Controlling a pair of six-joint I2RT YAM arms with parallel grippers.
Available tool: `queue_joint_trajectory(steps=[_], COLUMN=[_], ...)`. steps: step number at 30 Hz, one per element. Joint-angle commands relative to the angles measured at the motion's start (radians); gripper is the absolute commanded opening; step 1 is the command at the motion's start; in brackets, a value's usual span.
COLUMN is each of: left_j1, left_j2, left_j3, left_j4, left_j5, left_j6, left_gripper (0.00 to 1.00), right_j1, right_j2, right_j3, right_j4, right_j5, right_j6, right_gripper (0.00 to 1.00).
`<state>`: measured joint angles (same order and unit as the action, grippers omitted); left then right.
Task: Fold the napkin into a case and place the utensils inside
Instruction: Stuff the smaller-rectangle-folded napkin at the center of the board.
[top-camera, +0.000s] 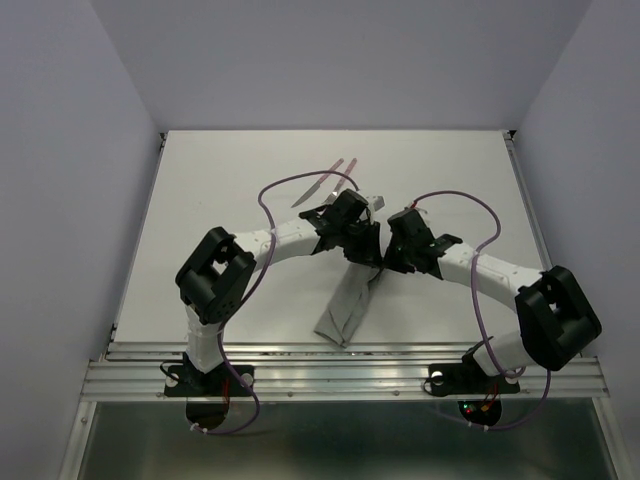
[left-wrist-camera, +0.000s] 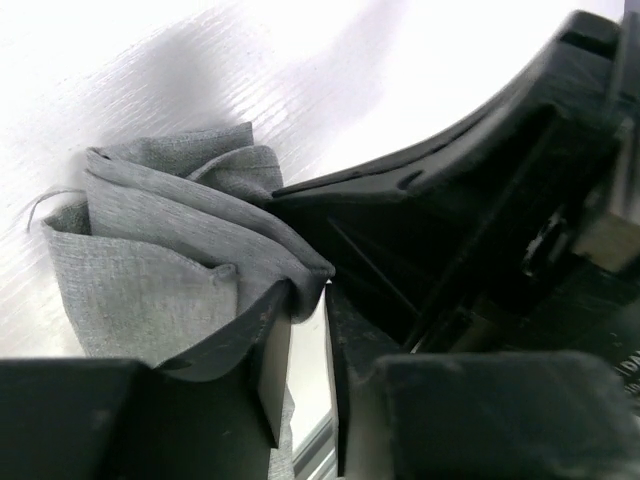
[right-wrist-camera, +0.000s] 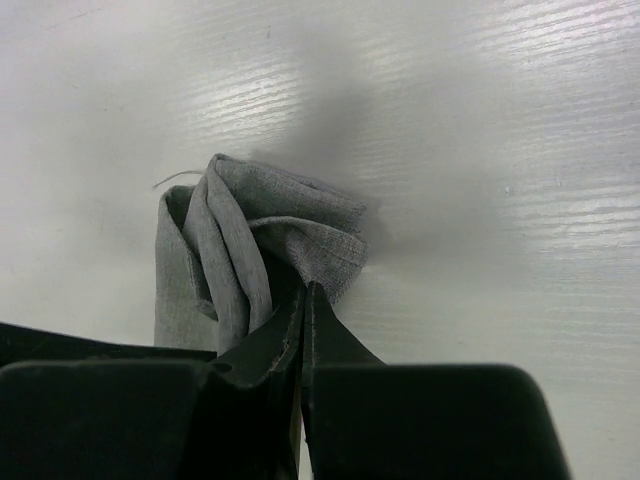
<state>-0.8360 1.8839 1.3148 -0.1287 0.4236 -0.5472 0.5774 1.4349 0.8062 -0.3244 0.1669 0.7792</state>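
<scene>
The grey napkin (top-camera: 345, 305) lies as a long narrow folded strip on the white table, running from the middle toward the front edge. Its far end is bunched and raised where both grippers meet. My left gripper (top-camera: 364, 245) has its jaws slightly open at a fold of that bunch (left-wrist-camera: 150, 270), with a gap between the fingers. My right gripper (top-camera: 386, 252) is shut, with gathered cloth (right-wrist-camera: 250, 230) pinched at its tips (right-wrist-camera: 303, 295). The utensils (top-camera: 328, 178), with pinkish handles, lie side by side further back, apart from the cloth.
The right gripper's black body (left-wrist-camera: 460, 190) fills the right of the left wrist view, close against the left fingers. A metal rail (top-camera: 350, 362) runs along the table's front edge. Purple cables (top-camera: 290, 185) arch over both arms. Walls enclose the table on three sides.
</scene>
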Motion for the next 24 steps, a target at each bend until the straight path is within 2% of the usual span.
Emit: queue_joint_trajectory(steps=[1, 6, 10, 16, 24], left_j1=[0.006, 0.008, 0.008, 0.014, 0.017], left_j2=[0.007, 0.018, -0.017, -0.055, -0.094], left_j3=[-0.017, -0.052, -0.084, -0.077, -0.084], left_j4=[0.029, 0.086, 0.121, 0.120, 0.121], left_j5=[0.037, 0.049, 0.067, 0.069, 0.073], left_j6=[0.000, -0.011, -0.030, -0.026, -0.028], left_gripper=[0.34, 0.38, 0.55, 0.68, 0.70], right_j1=[0.010, 0.010, 0.010, 0.010, 0.010], right_j2=[-0.045, -0.051, -0.054, -0.054, -0.053], right_j3=[0.004, 0.002, 0.004, 0.001, 0.007], right_j4=[0.039, 0.035, 0.030, 0.030, 0.030], right_j5=[0.005, 0.003, 0.008, 0.010, 0.010], right_j6=[0.005, 0.005, 0.006, 0.008, 0.009], right_gripper=[0.01, 0.01, 0.01, 0.01, 0.01])
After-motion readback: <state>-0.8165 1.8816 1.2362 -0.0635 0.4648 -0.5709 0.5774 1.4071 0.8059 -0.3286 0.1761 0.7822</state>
